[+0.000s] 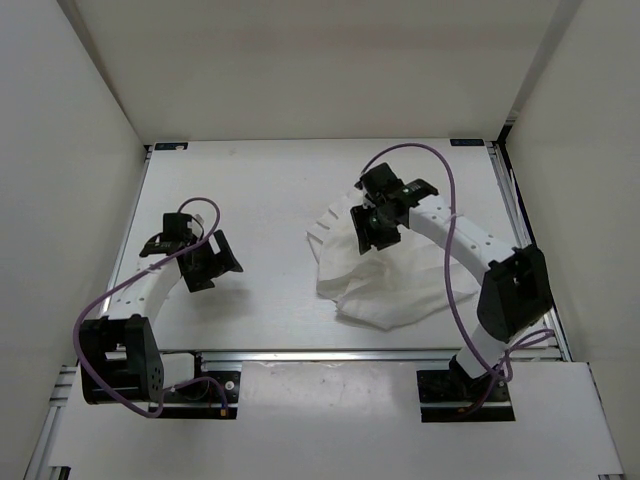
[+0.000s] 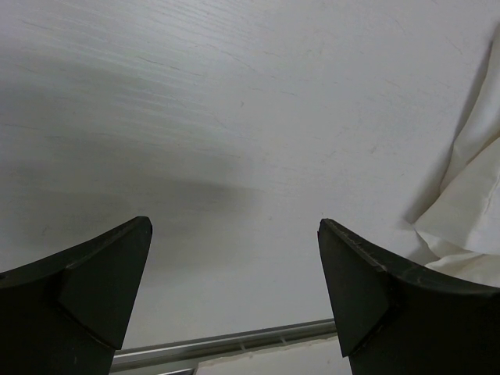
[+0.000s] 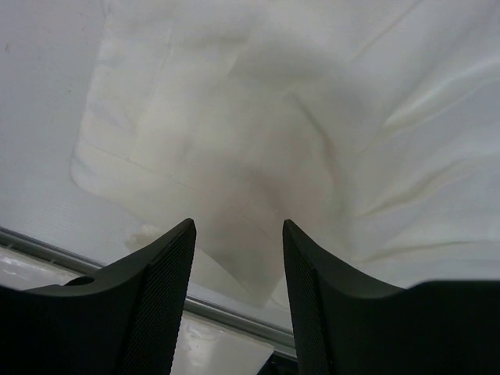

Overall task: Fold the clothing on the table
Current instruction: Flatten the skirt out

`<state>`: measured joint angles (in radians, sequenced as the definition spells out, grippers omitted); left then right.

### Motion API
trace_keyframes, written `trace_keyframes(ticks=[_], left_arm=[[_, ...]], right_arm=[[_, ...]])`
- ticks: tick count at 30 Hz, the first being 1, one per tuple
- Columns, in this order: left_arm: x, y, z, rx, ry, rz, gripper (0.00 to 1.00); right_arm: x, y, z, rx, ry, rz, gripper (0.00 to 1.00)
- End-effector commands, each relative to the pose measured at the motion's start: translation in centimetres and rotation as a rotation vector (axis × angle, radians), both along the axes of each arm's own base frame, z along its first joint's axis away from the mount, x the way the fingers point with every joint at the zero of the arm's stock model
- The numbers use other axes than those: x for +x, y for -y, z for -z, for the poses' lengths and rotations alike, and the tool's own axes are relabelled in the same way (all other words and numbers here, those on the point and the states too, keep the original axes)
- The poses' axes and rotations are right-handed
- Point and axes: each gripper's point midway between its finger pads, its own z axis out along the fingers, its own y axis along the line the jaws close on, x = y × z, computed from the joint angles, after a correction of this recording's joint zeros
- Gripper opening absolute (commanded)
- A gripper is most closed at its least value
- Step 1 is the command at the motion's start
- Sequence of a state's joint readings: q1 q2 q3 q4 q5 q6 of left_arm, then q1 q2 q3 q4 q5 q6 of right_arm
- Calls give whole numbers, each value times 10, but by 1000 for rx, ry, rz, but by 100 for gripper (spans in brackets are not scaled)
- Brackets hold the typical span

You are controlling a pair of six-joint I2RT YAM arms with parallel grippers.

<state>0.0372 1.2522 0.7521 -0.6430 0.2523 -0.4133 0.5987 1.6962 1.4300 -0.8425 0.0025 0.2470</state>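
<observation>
The clothing (image 1: 385,280) is lying on the right half of the table (image 1: 250,190), nearer to the front rail than to the far edge. It is thin and white, only a little creamier than the white surface under it. It is not spread flat: it is gathered into an uneven heap, with several layers overlapping and soft creases running across it. One flatter corner is pointing to the left, and a rounder bulge is sitting at the near side.

The right gripper (image 1: 372,236) is hanging over the far part of the garment. In the right wrist view its two fingers are standing apart, and nothing is caught between them; the fabric is showing through the gap below. Whether the tips are touching the cloth, I cannot tell.

The left gripper (image 1: 212,266) is hovering over the bare left side of the table with its jaws spread wide and holding nothing, well apart from the clothing.
</observation>
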Motion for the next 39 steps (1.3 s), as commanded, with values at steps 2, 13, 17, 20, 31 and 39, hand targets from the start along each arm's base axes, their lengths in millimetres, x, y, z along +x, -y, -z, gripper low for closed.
trace_keyframes(ticks=[2,13,17,20,31,39], left_arm=[[0,2,0,-23,21,3,98],[-2,7,2,-24,18,18,99],[-2,7,0,-21,21,18,99],[-2,7,-1,-19,26,26,99],[-3,8,-1,-18,24,28,99],[-5,10,0,-28,22,29,98]], right_arm=[[-19,25,-18,-30,57,21,55],[-53,38,-1,-20,-14,46,52],[-44,44,5,-33,-11,92,48],[-31,40,3,-19,27,92,47],[-9,29,4,-77,67,33,38],[0,15,-6,-111,124,-26,0]])
